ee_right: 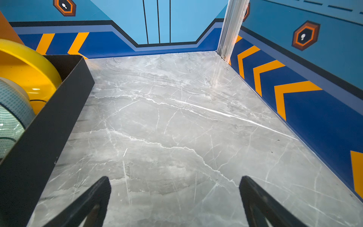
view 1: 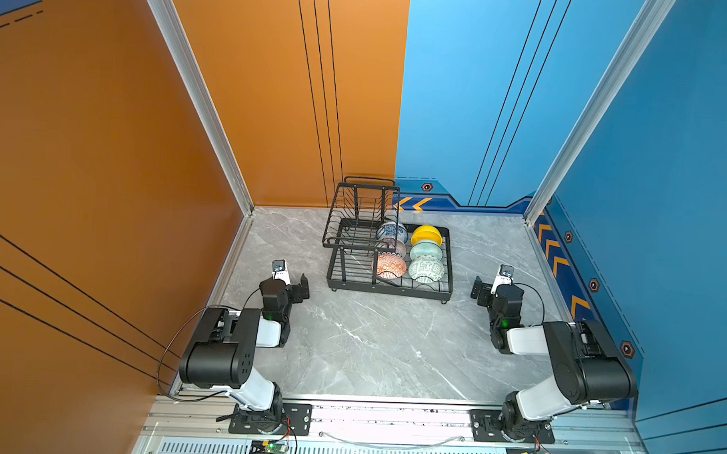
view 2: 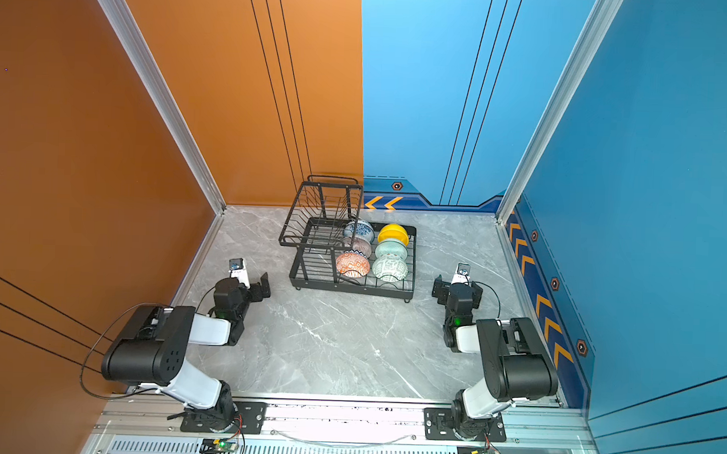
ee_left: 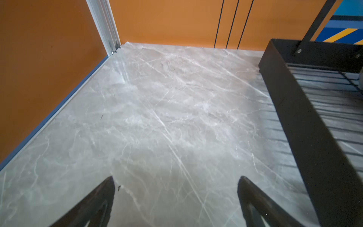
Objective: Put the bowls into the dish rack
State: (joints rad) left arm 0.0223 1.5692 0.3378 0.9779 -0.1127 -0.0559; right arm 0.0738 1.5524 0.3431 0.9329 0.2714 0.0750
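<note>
The left gripper [ee_left: 175,181] and the right gripper [ee_right: 174,181] are both wide and empty over the table [view 1: 370,344]. The dish rack [view 1: 389,285] sits between them, just beside each, with all six bowls [view 1: 426,252] standing inside. Loading looks finished, so any withdrawal should steer clear of the rack walls.

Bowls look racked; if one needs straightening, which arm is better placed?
Probably right. The bowls sit at the right of the rack, nearer the open right gripper; its raised basket stands toward the left gripper.
</note>
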